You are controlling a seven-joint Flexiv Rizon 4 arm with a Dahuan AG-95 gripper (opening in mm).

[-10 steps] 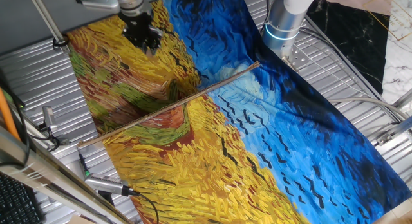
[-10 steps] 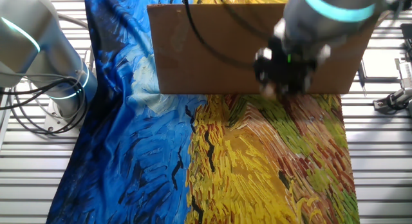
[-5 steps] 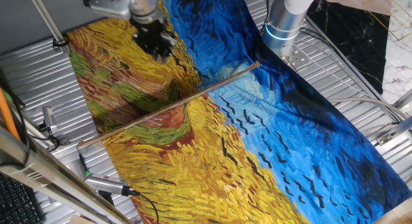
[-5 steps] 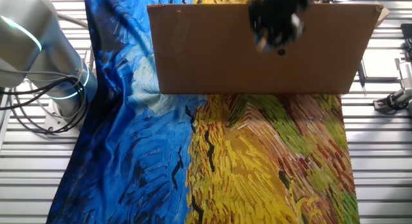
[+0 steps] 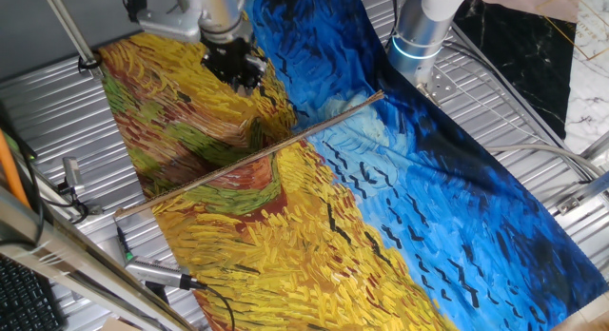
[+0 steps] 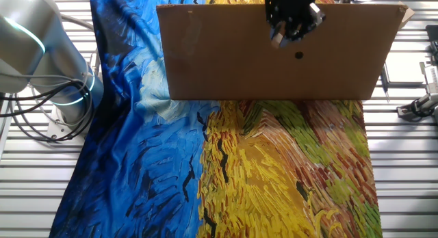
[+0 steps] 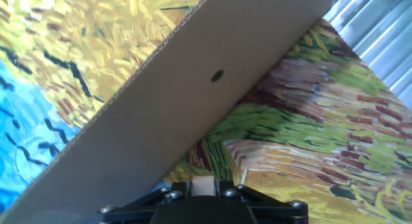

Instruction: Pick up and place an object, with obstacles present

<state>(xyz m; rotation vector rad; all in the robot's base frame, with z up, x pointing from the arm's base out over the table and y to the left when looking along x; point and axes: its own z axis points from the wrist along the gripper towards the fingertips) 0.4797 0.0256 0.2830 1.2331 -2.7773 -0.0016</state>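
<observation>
The object (image 7: 203,186), a tiny pale tan block, sits pinched between the dark jaws at the bottom edge of the hand view. My gripper (image 7: 203,183) is shut on it. In one fixed view the gripper (image 5: 237,70) hangs over the yellow far-left part of the cloth, behind the upright cardboard board (image 5: 252,155), which shows edge-on as a thin brown line. In the other fixed view the gripper (image 6: 291,22) is at the board's (image 6: 226,60) top edge. The board (image 7: 161,108) fills the middle of the hand view.
A painted blue and yellow cloth (image 5: 400,207) covers the slatted metal table (image 5: 533,131). A second white arm's base (image 5: 423,31) stands at the cloth's edge; it also shows in the other fixed view (image 6: 41,60). Tools and cables (image 5: 157,274) lie off the cloth.
The gripper has risen a little and shifted beside the cardboard board, now level with its top edge. The board and cloth have not moved.
</observation>
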